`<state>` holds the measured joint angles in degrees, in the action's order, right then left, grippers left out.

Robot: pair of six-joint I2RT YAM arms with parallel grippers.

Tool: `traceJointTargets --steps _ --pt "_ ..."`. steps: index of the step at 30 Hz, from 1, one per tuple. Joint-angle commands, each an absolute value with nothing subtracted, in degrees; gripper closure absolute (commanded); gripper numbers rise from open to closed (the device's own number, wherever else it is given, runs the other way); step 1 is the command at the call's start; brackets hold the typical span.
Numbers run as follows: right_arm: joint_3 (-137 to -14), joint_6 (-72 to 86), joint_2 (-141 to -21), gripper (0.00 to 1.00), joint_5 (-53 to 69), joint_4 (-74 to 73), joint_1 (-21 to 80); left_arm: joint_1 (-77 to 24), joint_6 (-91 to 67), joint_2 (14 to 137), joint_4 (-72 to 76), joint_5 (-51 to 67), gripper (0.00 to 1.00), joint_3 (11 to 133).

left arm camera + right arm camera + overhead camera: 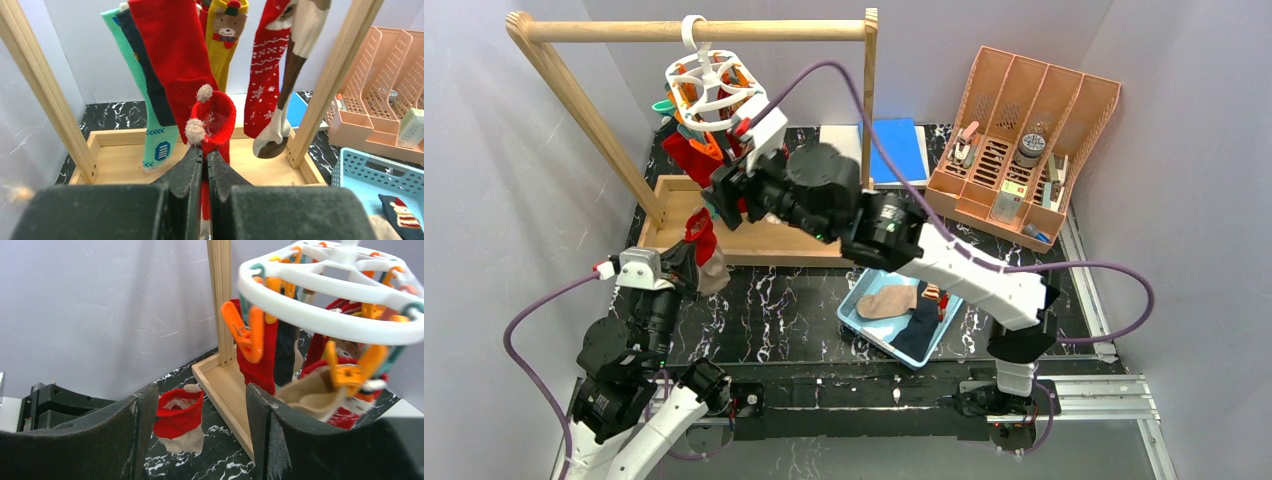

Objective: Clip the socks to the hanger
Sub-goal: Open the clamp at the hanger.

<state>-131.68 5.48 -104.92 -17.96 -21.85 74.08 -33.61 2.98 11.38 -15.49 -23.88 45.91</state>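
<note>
as the left gripper [204, 150] pinches the cuff of 1 red sock [215, 117] below the hanger [320, 315], the right gripper [200, 395] hovers wide and empty beside an orange clip [247, 335]; squeezing it apart likely comes next.

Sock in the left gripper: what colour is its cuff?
Red cuff with two fuzzy beige pom-poms on the rim; shows best in the left wrist view.

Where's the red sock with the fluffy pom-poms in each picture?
Top external: the red sock is left of centre, at the wooden base's near edge.
Left wrist: red sock at centre, pinched by the left end effector.
Right wrist: red sock low, left of centre.
Shared landmark: the wooden base, beside the sock everywhere.
</note>
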Motion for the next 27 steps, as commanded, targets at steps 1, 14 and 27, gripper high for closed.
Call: traceJointTargets --steps 1,14,27 --pt "-136.89 -0.70 -107.29 0.27 -28.36 -13.91 76.67 -33.84 3.68 12.35 -12.22 -27.98 1.00 47.72" --pt "-142.09 -6.18 -114.62 0.20 -36.56 -4.77 77.50 -33.84 2.30 12.08 -12.38 -28.35 1.00 46.98" --pt "-141.73 -8.83 -117.47 0.24 -37.26 1.82 77.48 -33.84 0.36 12.04 -11.34 -26.83 1.00 45.38"
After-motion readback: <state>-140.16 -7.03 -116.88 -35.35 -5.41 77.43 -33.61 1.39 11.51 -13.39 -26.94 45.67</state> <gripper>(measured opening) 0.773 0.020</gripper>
